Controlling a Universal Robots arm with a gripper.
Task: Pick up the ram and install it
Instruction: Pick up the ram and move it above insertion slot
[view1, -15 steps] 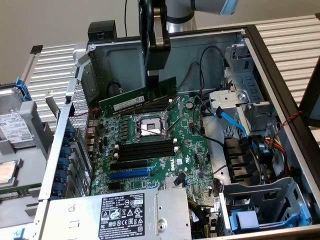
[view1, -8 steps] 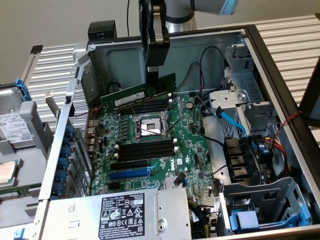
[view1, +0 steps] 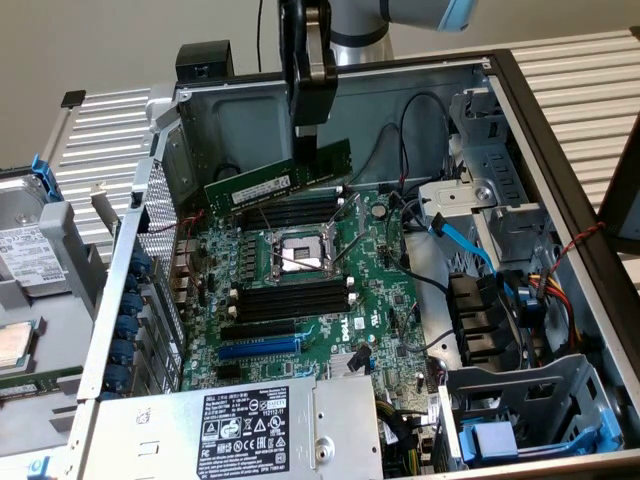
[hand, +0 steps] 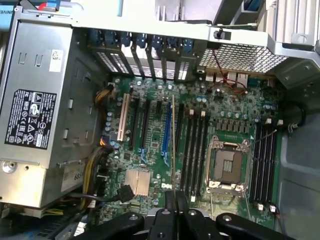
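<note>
the claw (view1: 309, 133) is closed on the ram (view1: 262, 184), its two dark fingers pinching the top edge of the green stick about a third of the way in from one end, so most of the board juts out to one side of the grip, toward the exterior view's left. the stick hangs under the claw with its long edge slightly tilted, the longer end sitting lower than the short end. above the claw the black gripper body points almost straight down and joins the grey wrist of the arm (view1: 352, 28), which reaches in from over the open computer case (view1: 520, 130). in the wrist view the claw (hand: 176, 199) holds the ram (hand: 172, 145) edge-on, a thin line running straight out from the fingertips. directly below the held stick is a bank of black memory slots (view1: 292, 214); whether the ram touches them i cannot tell. further out from the claw come the cpu socket (view1: 300, 252), then a second bank of black slots (view1: 290, 300), then the blue expansion slot (view1: 258, 348), all on the green motherboard (view1: 390, 300). farthest from the claw is the grey power supply (view1: 250, 425).
</note>
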